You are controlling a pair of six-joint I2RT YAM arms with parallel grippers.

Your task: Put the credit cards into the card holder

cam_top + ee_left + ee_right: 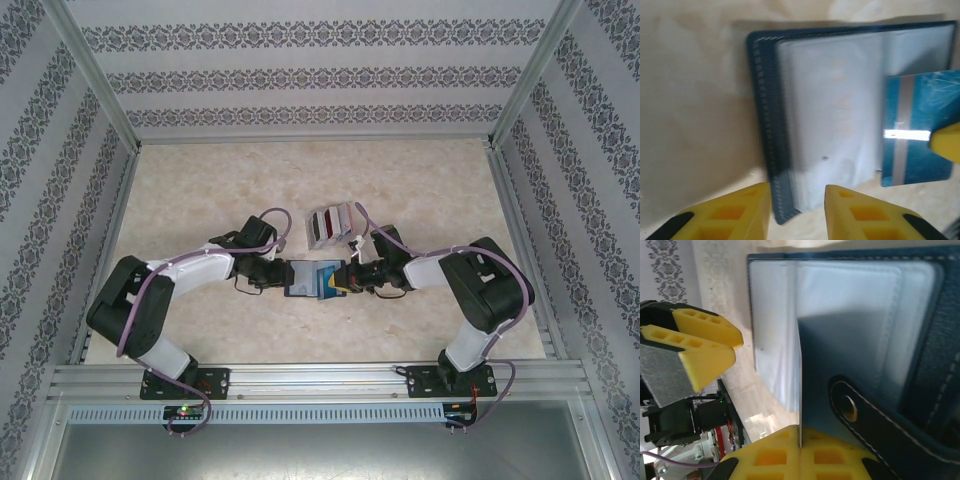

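The pale marbled table [200, 190] carries the open navy card holder [300, 281]. A pale rack of cards [328, 224] stands just behind it.

Beige marbled bench [200, 180]. Pale rack [346, 214] stands near its middle. Patterned wallpaper walls [300, 60] all around. Metal frame rail [320, 378] along near edge.

Soft, even light from above washes the pale tabletop [420, 190] in the overhead view, leaving only faint shadows beside the arms [180, 280]. The left wrist view is smeared by blur: the holder's [765, 100] stitched edge streaks, and a white bar of glare crosses the blue card [915, 135]. In the right wrist view the clear sleeves [850, 295] bleach toward white, and the near yellow fingers [835, 460] are out of focus.
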